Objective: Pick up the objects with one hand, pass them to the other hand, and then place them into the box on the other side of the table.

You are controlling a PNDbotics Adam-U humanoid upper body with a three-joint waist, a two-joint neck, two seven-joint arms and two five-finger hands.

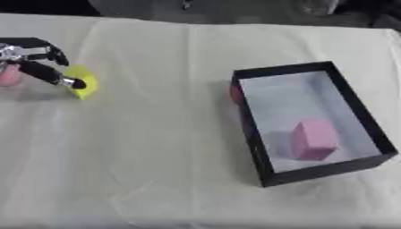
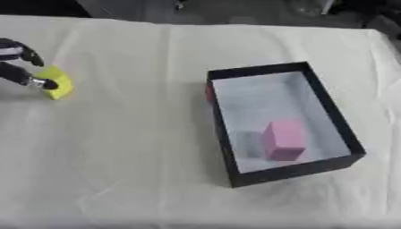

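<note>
My left hand is at the table's far left, its fingers open at a yellow block. One fingertip presses the block's near side and the other fingers stop short of it. The block sits tilted. A small pink object shows just behind the hand at the picture's edge. On the right stands the black box with a pale floor. A pink block stands upright in its near end. My right hand is in neither view.
A pale cloth covers the table, creased near the front edge. A small reddish thing lies against the outside of the box's left wall. Dark shapes line the table's far edge.
</note>
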